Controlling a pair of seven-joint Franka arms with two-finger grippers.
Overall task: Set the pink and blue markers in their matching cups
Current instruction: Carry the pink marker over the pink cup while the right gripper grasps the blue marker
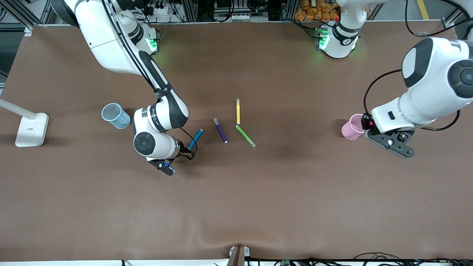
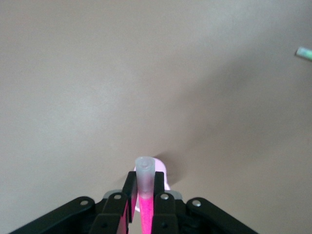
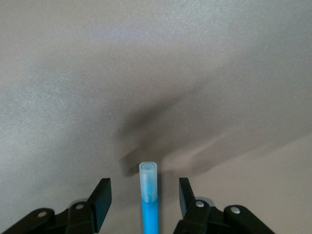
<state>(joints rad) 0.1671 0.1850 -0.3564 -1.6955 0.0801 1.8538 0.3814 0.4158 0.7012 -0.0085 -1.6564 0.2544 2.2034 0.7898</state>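
The blue marker (image 1: 195, 139) lies on the brown table toward the right arm's end. My right gripper (image 1: 183, 150) is down over its nearer end. In the right wrist view the gripper (image 3: 144, 185) is open, its jaws on either side of the blue marker (image 3: 149, 209) without touching it. The light blue cup (image 1: 115, 115) stands upright beside that arm. My left gripper (image 1: 368, 123) is shut on the pink marker (image 2: 146, 207), whose pale end (image 2: 145, 170) sticks out past the fingertips. It hangs right beside the pink cup (image 1: 353, 126), and part of the pink cup (image 2: 161, 171) peeks out past the marker.
Three other pens lie at mid-table: purple (image 1: 220, 130), yellow (image 1: 238, 111) and green (image 1: 245, 136). The green pen's tip (image 2: 304, 52) also shows in the left wrist view. A white lamp base (image 1: 31, 129) stands at the right arm's end of the table.
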